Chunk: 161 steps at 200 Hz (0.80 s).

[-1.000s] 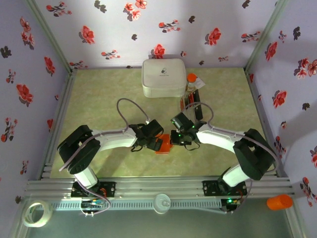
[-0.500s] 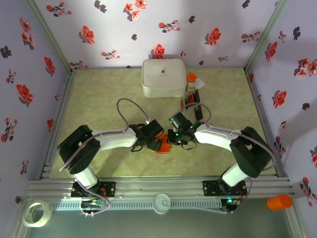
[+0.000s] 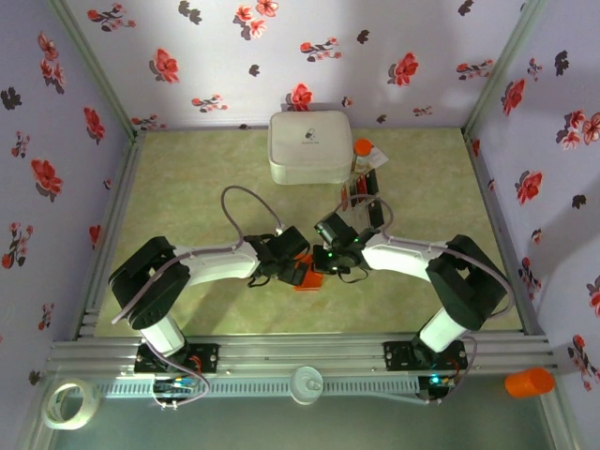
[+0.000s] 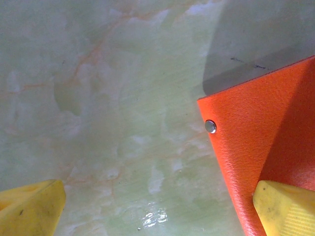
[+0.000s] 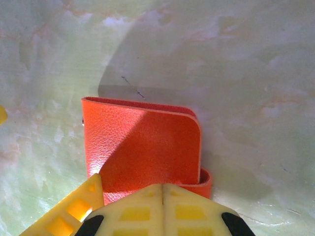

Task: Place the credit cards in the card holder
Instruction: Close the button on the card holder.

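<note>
The card holder (image 3: 307, 276) is a bright orange folded wallet lying flat near the table's front middle. My left gripper (image 3: 294, 270) is open at its left side. In the left wrist view, one yellow finger (image 4: 286, 209) rests over the card holder (image 4: 256, 147) and the other stands on bare table. My right gripper (image 5: 163, 199) is shut, its tips pressed together over the near edge of the card holder (image 5: 142, 142), with nothing between them. Red and black credit cards (image 3: 361, 192) lie behind the right arm, partly hidden by it.
A large white rounded case (image 3: 309, 147) stands at the back middle, with an orange-capped item (image 3: 363, 148) beside it. Metal rails edge the table. A tape roll (image 3: 71, 403) and an orange cup (image 3: 529, 382) lie off the table in front.
My right arm has shifted left, bringing its shut gripper over the card holder. The left arm and the card holder have stayed put.
</note>
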Tool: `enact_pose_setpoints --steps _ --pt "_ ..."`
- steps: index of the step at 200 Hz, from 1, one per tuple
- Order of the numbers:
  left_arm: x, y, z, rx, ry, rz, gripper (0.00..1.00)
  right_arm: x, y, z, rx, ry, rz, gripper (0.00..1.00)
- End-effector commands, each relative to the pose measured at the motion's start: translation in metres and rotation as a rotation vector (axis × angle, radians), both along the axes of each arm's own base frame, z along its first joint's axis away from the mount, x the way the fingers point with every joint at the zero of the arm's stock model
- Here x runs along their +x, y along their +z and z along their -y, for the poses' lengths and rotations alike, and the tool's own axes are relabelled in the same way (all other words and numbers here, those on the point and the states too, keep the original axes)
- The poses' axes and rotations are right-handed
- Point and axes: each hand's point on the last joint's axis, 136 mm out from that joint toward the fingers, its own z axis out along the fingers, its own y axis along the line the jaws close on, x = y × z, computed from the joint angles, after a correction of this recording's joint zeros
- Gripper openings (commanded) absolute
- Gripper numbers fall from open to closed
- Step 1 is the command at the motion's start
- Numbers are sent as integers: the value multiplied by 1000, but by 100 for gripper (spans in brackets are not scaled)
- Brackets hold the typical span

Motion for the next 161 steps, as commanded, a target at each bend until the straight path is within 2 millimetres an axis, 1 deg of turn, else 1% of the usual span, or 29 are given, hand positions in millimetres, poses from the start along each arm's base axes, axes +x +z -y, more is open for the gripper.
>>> enact_pose_setpoints --steps 1,104,161 --pt "-24 -27 -25 132 -40 -83 100 -4 -3 -8 26 5 -7 0" --pt "-23 -27 -24 132 -37 -83 100 -30 -32 11 -6 -18 -48 0" --pt "-24 -28 -25 134 -36 -86 100 -50 -55 27 -31 -37 -62 0"
